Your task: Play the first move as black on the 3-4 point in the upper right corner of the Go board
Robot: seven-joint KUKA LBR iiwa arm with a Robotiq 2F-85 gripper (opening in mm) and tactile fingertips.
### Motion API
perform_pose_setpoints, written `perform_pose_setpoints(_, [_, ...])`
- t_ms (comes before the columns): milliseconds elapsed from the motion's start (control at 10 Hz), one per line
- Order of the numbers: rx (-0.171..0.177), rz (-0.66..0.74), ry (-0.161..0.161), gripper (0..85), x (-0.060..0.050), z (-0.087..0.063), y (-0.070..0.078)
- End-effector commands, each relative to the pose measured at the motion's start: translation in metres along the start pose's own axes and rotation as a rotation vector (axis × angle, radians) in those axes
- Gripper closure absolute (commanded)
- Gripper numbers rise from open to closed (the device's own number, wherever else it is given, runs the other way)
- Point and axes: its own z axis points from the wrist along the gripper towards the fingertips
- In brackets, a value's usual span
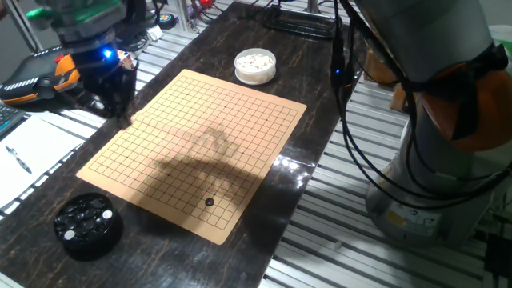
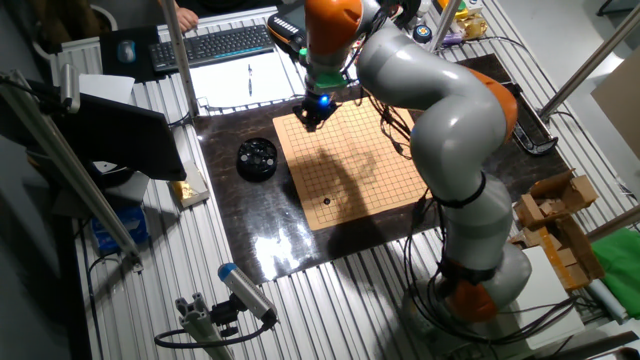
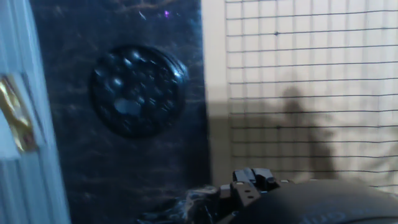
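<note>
The wooden Go board [image 1: 192, 136] lies on the dark table. One black stone [image 1: 210, 202] sits on a grid crossing near the board's near corner, a few lines in from both edges; it also shows in the other fixed view [image 2: 326, 201]. My gripper [image 1: 122, 108] hangs over the board's left edge, far from that stone, and shows in the other fixed view [image 2: 312, 112] too. Its fingers are dark and shut. No stone shows in them. In the hand view I see the board [image 3: 298, 93] and the black bowl [image 3: 137, 90].
A black bowl of black stones [image 1: 88, 224] stands off the board's near left corner. A white bowl of white stones [image 1: 255, 66] stands beyond the far edge. Paper with a pen [image 1: 20, 156] and a keyboard [image 2: 220, 45] lie off the table's left side.
</note>
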Motion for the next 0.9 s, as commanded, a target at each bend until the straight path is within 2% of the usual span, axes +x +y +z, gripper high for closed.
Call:
perform_pose_setpoints(0, [-0.003, 0.022, -0.011, 84.3, -0.005, 0.004, 0.012])
perform_pose_setpoints(200, [-0.001, 0.053, -0.013, 84.3, -0.015, 0.017, 0.026])
perform_pose_setpoints(300, [0.001, 0.070, 0.002, 84.3, -0.020, 0.026, 0.033])
perform_pose_setpoints(500, [0.021, 0.081, -0.012, 84.3, -0.028, 0.052, 0.049])
perform_pose_setpoints(600, [0.017, 0.089, -0.028, 84.3, -0.030, 0.061, 0.055])
perform_pose_setpoints(800, [0.003, 0.094, -0.031, 84.3, -0.037, 0.076, 0.061])
